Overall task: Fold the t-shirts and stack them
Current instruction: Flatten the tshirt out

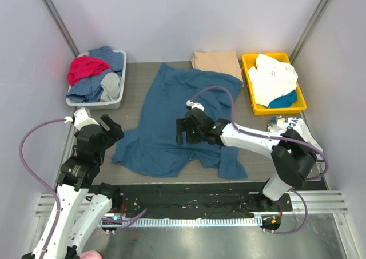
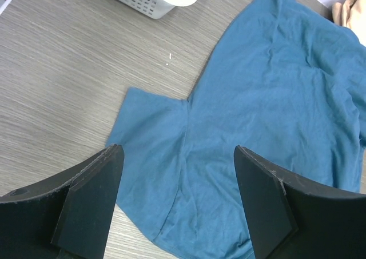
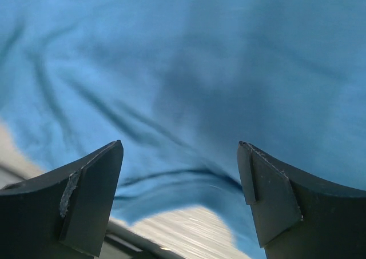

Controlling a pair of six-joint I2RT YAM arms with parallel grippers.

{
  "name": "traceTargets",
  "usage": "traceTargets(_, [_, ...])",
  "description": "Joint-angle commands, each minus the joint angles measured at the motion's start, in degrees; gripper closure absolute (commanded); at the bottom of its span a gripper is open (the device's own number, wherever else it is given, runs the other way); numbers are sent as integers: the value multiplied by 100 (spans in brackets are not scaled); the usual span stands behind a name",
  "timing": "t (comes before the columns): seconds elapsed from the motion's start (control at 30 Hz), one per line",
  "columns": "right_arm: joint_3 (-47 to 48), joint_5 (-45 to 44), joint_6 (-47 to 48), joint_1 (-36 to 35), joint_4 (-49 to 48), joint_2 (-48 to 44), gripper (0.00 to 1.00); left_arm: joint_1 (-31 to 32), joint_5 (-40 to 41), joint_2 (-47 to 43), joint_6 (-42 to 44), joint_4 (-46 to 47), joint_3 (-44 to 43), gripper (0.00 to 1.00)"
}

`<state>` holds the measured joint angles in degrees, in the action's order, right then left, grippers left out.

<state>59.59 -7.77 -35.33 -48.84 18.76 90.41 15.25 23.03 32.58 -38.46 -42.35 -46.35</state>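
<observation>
A large dark teal-blue t-shirt (image 1: 166,119) lies spread and wrinkled across the middle of the table, one sleeve (image 2: 150,127) pointing left. A tan-beige t-shirt (image 1: 216,62) lies folded at the back, touching the teal shirt's far edge; its corner (image 2: 350,7) shows in the left wrist view. My left gripper (image 1: 114,127) hovers open just left of that sleeve, and in its own view (image 2: 178,173) nothing is between its fingers. My right gripper (image 1: 179,131) is open low over the shirt's middle (image 3: 189,82), and in its own view (image 3: 180,179) it holds nothing.
A grey basket (image 1: 117,102) at the back left holds red, blue and grey clothes. A yellow bin (image 1: 249,62) at the back right holds white and teal cloth. Bare wood table (image 1: 134,79) lies left of the shirt. A metal rail (image 1: 194,204) runs along the near edge.
</observation>
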Motion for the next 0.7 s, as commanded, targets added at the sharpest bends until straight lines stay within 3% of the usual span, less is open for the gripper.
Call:
traceTargets(0.0, [132,915,-149,-301,-1075,318,11,-4,115,-120,84,-10,47,17])
traceTargets(0.17, [-377,1681,-553,-372,-2094,512,11,-4,35,-85,58,-10,99,17])
traceTargets(0.3, [-808,1691,-650,-372,-2202,521,11,-13,-17,-67,58,42,170,17])
traceTargets(0.47, [-897,1182,-405,-372,-1280,530,11,-4,-88,-6,58,95,231,17])
traceTargets(0.67, [-687,-310,-63,-363,231,311,11,-4,-97,-6,58,130,293,16])
